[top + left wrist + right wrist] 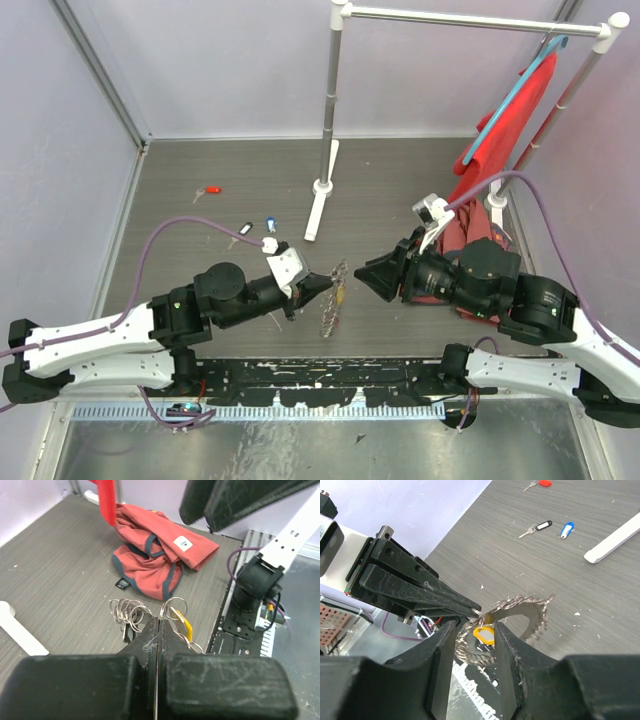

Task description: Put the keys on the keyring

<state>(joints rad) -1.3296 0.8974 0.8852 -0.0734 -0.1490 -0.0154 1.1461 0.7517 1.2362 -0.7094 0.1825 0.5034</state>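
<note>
left gripper (pixel 322 285) is pinched shut on the spiky grey metal keyring (pixel 333 298), right gripper (pixel 362 276) fingers apart, just beside it

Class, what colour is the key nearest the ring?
The key is yellow; right wrist view shows it best.

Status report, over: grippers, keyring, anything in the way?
Left gripper shut on keyring. Right gripper open, facing yellow key hanging there. Red key, black key, blue key loose on table beyond. Nothing in the way.
</note>
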